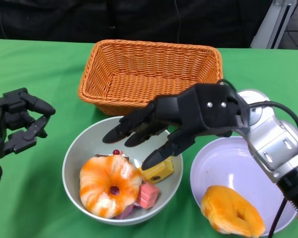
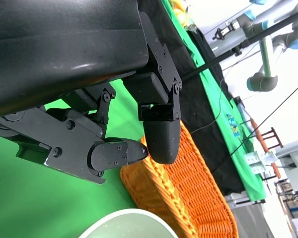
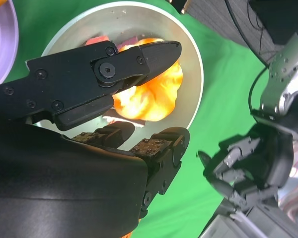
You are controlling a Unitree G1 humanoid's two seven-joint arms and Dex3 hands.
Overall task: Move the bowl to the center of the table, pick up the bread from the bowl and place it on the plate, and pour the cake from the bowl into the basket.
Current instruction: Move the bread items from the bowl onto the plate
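the right hand (image 3: 139, 99) fills the near part of the view, fingers (image 3: 139, 57) apart and holding nothing, reaching over the grey bowl (image 3: 191, 54). an orange-and-white bread (image 3: 149, 96) lies in the bowl beneath them. the lilac plate (image 3: 2, 39) edges in beside. the left hand (image 3: 243, 168) hangs apart over green cloth (image 3: 223, 69).

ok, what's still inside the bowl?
In the bowl: an orange-and-white doughnut-shaped bread, a yellow cake piece and a pink one. Anything under the bread is hidden. The right hand hovers above, empty.
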